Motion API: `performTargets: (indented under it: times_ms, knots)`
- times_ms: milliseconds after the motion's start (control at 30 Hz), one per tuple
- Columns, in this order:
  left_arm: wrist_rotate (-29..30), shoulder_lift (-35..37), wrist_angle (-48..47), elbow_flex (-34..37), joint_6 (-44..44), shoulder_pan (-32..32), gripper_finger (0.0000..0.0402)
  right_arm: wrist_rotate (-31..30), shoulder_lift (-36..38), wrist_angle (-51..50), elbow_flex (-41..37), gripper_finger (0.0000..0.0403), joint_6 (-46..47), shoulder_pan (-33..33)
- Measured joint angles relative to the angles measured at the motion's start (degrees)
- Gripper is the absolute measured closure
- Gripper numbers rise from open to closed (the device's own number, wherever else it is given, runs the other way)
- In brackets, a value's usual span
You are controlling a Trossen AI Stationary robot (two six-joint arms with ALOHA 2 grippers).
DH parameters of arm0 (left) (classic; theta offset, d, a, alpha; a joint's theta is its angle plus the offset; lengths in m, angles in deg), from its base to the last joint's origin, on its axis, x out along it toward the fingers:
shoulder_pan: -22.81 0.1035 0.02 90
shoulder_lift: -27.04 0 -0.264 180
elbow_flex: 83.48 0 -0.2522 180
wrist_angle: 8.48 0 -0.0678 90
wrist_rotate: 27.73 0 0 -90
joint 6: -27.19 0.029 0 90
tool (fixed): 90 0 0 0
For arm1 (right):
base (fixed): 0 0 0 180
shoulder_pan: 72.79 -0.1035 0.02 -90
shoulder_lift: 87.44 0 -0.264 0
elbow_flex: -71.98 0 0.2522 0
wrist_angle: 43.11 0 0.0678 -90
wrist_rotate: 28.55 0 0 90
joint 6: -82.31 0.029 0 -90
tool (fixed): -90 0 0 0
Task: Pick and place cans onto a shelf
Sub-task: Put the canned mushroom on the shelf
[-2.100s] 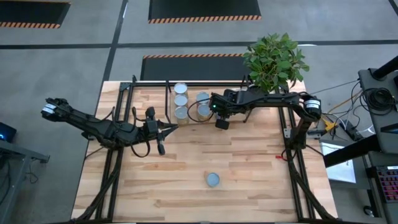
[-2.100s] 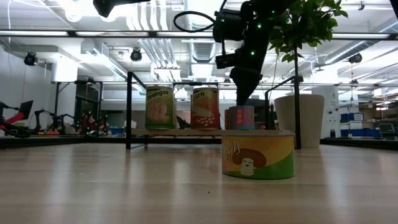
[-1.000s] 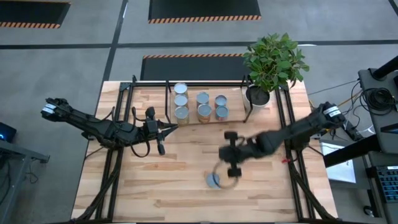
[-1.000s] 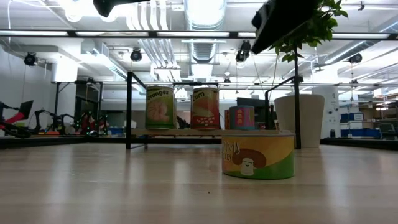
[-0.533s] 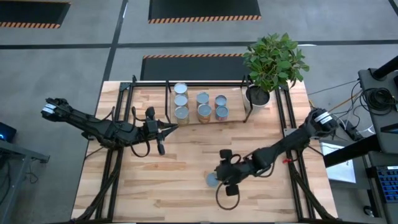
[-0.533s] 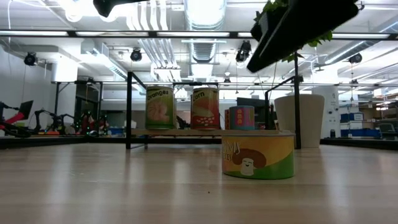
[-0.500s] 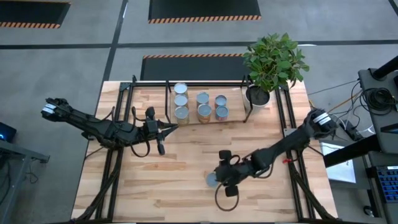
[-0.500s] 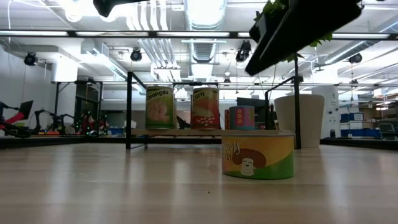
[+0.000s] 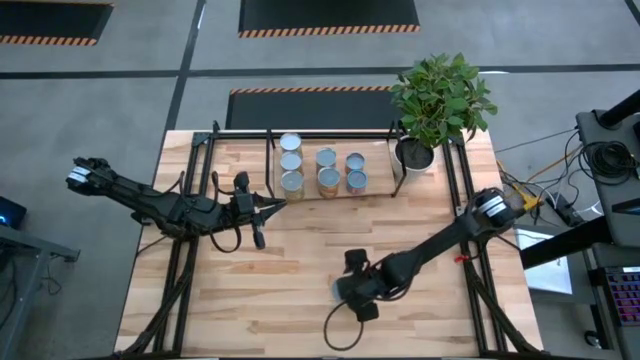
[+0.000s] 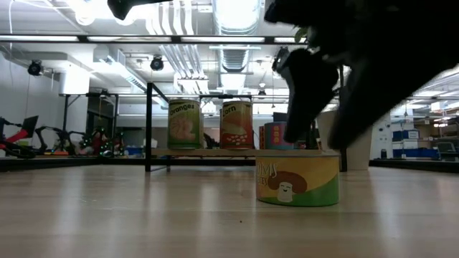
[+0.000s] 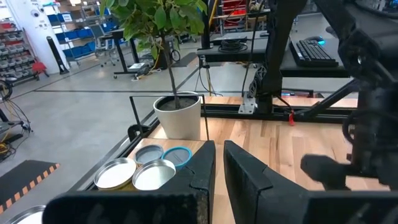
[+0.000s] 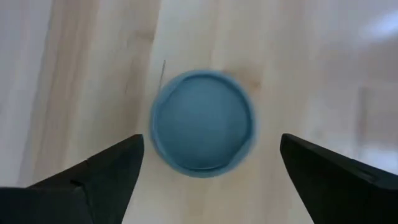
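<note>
— Words on the cans (image 10: 209, 124)?
— "Oranges" on one and "Corn" on the next — both on the shelf (image 9: 331, 192), with more beside them. The mushroom can (image 10: 297, 179) stands alone on the table (image 9: 280, 300).
— Where's the right gripper (image 12: 204, 168)?
— Right above that can, fingers wide apart, not touching it.
— And the left gripper (image 11: 217, 163)?
— Left of the shelf, fingers almost together, holding nothing.
</note>
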Motion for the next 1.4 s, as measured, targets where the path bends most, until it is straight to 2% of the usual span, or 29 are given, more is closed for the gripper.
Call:
performTargets:
  times_ms: [167,400,600,833,967,1067,1267,1400]
  knots:
    - [0.00,0.00,0.01,0.00,-0.15,0.00,0.0387,6.16,-2.55,0.28,0.96,0.0034,0.01,0.80]
    - [0.00,0.00,0.00,0.00,-0.17,0.00,0.0387,6.64,-4.02,1.35,0.80,0.0034,0.68,2.68]
    - [0.00,0.00,-0.03,0.00,-0.17,0.00,0.0387,9.38,-5.95,4.79,0.78,0.0039,-1.90,3.25]
    - [0.00,0.00,-0.01,0.00,-0.17,0.00,0.0387,9.47,-5.20,4.62,0.78,0.0109,-1.65,3.96]
    - [0.00,0.00,-0.02,0.00,-0.17,-0.02,0.0387,9.40,-2.19,0.02,0.78,0.0135,-1.67,4.28]
    - [-0.01,0.00,-0.01,0.00,-0.17,0.00,0.0387,4.29,1.75,-7.80,0.78,0.0132,-1.57,5.08]
    - [-0.02,0.00,-0.02,0.00,-0.17,0.00,0.0387,-13.76,10.41,-30.69,0.59,0.0109,-0.33,10.14]
    - [-0.01,0.00,-0.01,0.00,-0.17,0.00,0.0387,-14.93,14.84,-32.92,-1.29,0.0113,-2.17,16.24]
